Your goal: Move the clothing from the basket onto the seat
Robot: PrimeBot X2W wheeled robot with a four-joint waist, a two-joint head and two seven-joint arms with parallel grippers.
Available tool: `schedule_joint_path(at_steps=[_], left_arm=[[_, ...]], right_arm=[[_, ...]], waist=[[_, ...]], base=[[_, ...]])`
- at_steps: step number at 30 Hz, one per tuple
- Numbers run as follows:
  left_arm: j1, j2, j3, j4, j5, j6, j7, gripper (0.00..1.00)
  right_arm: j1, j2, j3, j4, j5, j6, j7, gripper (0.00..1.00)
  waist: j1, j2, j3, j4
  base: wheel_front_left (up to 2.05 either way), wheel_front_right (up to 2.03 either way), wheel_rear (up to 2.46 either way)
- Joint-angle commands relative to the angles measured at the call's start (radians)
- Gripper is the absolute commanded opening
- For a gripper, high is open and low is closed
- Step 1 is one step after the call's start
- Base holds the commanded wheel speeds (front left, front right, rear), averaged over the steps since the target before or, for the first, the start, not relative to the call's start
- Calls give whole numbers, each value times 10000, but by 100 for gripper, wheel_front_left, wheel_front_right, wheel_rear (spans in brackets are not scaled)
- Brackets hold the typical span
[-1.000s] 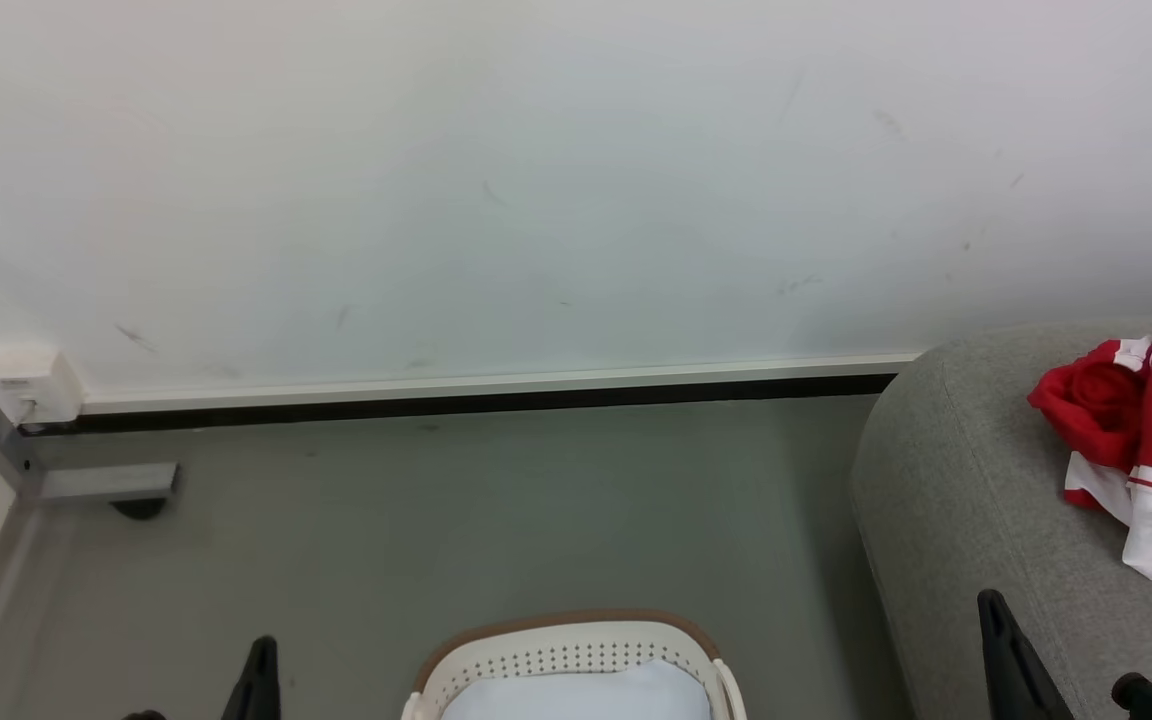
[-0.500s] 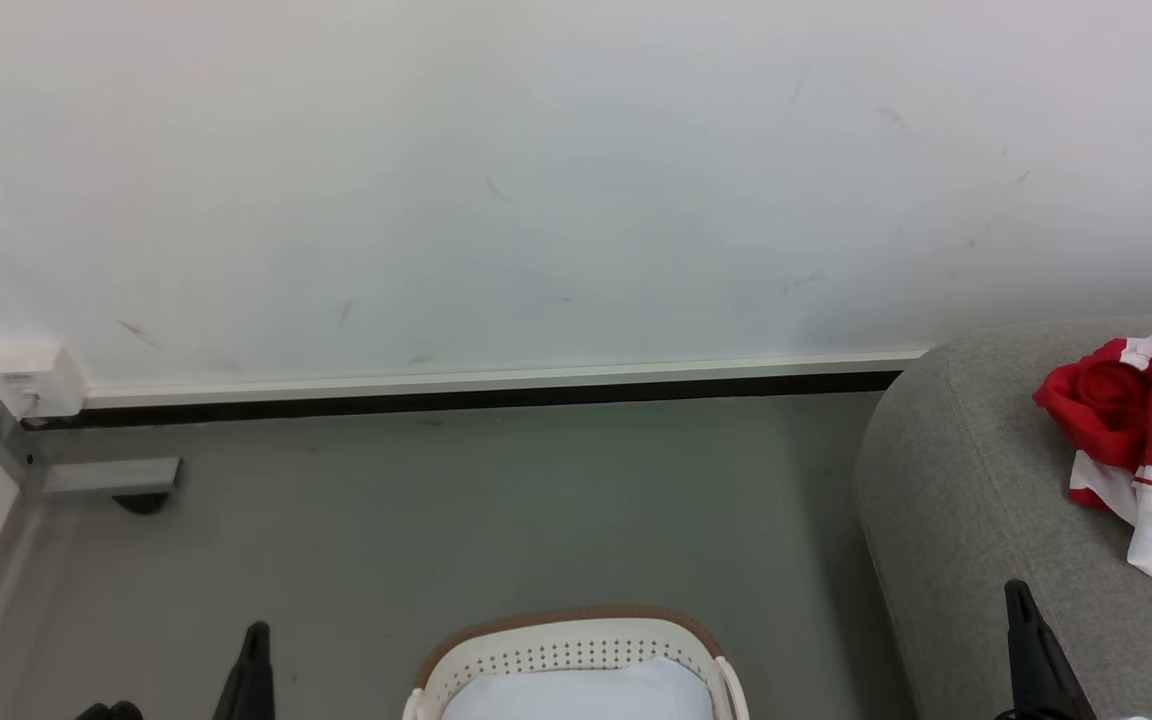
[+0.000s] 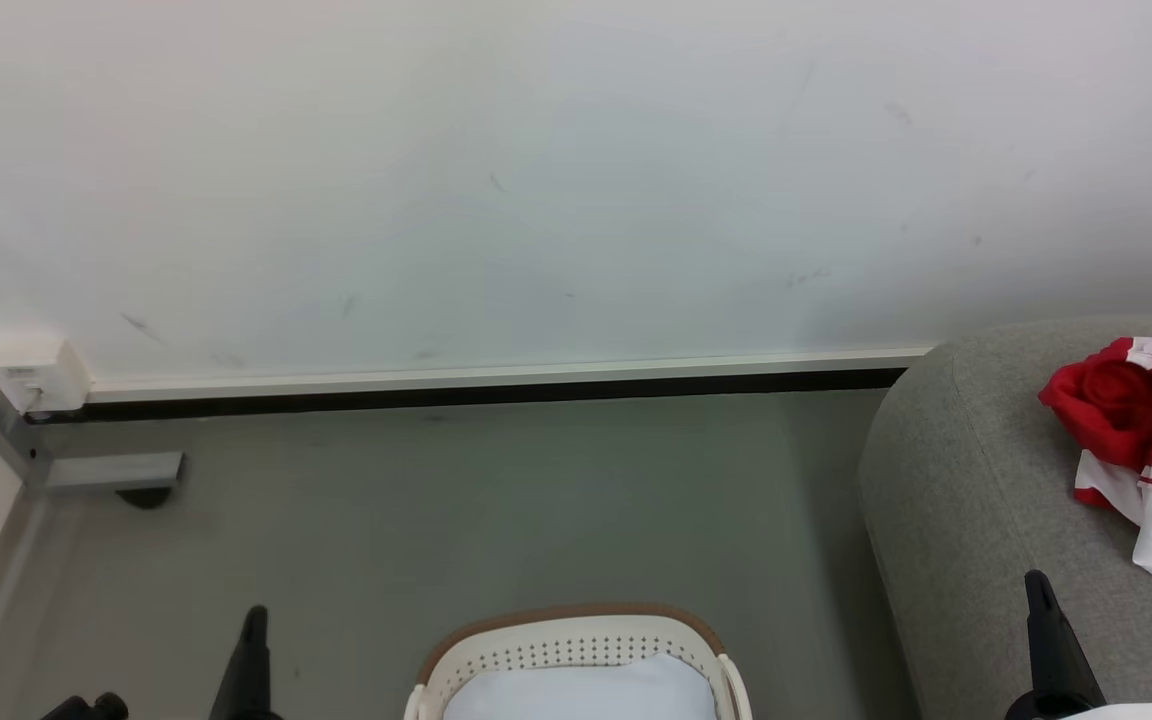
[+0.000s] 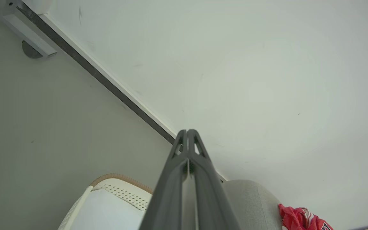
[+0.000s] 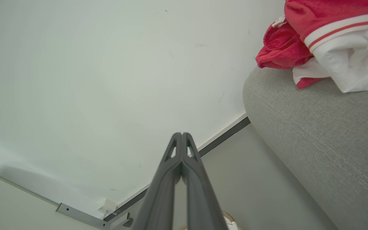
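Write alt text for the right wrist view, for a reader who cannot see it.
Red sports clothing with white trim lies bunched on the grey upholstered seat at upper right. The right end effector, shut and empty, rises from the bottom edge toward a white wall above a grey floor.

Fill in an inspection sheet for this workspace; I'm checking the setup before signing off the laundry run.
Surface: grey floor, basket standing on it.
Job's things: red and white clothing lies bunched on the grey seat; cream basket holds something pale, no red seen inside.
Clutter: nothing seen.
Grippers: left gripper shut, holding nothing, left of the basket; right gripper shut, holding nothing, near the seat.
Cables: short cable at the white box.
Surroundings: scuffed white wall, dark skirting strip, white box, metal bracket.
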State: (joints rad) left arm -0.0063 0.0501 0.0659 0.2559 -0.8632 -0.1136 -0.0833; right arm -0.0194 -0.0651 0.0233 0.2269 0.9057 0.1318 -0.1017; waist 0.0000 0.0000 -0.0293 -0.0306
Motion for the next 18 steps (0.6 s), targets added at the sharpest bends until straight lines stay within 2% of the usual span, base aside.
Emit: schedule_joint_path(at_steps=[1, 18], left_arm=[[-270, 58, 79, -122, -350, -33, 63, 0], [-487, 47, 191, -126, -2288, -83, 587, 0]], right_arm=[[-278, -91, -77, -73, 316, -7, 73, 0], [-466, -87, -365, -8, 2211, -10, 590, 0]], waist=[[0, 0, 4, 4], [0, 0, 71, 67]], base=[[0, 0, 0], [0, 0, 0]])
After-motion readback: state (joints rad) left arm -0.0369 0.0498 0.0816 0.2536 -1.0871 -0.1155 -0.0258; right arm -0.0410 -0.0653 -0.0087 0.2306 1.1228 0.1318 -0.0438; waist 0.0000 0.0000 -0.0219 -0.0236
